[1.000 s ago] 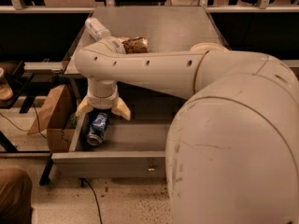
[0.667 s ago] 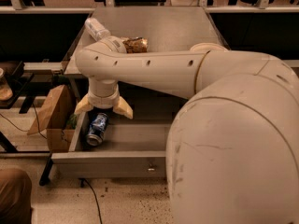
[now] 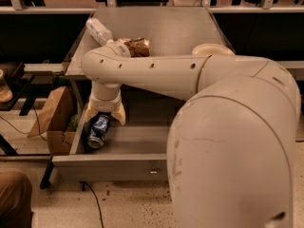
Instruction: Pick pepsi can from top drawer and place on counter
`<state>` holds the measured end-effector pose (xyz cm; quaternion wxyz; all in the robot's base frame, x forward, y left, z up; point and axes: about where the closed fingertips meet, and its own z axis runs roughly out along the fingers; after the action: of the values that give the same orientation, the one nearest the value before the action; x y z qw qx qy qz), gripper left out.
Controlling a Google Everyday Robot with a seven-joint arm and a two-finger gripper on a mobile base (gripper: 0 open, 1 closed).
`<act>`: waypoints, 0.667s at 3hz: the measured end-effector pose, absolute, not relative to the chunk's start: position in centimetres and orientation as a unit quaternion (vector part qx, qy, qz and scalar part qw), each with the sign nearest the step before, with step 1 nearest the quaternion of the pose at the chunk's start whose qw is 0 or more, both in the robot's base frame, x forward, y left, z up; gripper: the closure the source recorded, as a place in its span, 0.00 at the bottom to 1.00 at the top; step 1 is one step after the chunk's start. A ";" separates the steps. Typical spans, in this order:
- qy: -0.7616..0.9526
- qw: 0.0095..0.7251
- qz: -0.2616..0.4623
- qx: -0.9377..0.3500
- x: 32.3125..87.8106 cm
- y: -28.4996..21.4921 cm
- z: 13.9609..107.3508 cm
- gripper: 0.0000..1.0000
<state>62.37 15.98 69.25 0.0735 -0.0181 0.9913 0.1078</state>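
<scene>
Flooring nearest the camera is pale and speckled (image 3: pixel 123 208), with a black cable (image 3: pixel 95 205) trailing across it from under the cabinet. The robot's cream body shell (image 3: pixel 237 151) bulks up on the right and hides that side of the scene.

Just behind the floor strip stands the top drawer (image 3: pixel 109 167), pulled out. Its flat grey front panel faces the camera with a small lock (image 3: pixel 153 171) near the middle. Inside, at the left end, the pepsi can (image 3: pixel 98 132) lies on its side on the drawer bottom, one silver end toward the front panel.

The gripper (image 3: pixel 104 119) hangs straight down over the can's far end. Its two cream fingers (image 3: pixel 90 114) are spread apart, one on either side of the can. Whether they touch it cannot be told. The arm (image 3: pixel 156 72) reaches to it from the right, crossing over the front edge of the counter.

A brown cardboard box (image 3: pixel 52 122) sits on the floor just beside the drawer's left wall.

Farther back lies the counter (image 3: pixel 171 30), a flat grey top. A clear plastic bottle (image 3: pixel 99 31) lies on its left edge, and a crinkly brown snack bag (image 3: pixel 136 46) sits just to the right of the bottle. Dark furniture with pale rails (image 3: pixel 142 9) closes the room behind.
</scene>
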 end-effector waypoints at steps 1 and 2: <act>0.992 0.066 0.109 -0.024 62.5 16.6 68.2 0.44; 0.992 0.056 0.107 -0.022 62.7 16.5 67.0 0.41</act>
<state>62.71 16.49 66.97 0.0560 -0.0220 0.9925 0.1067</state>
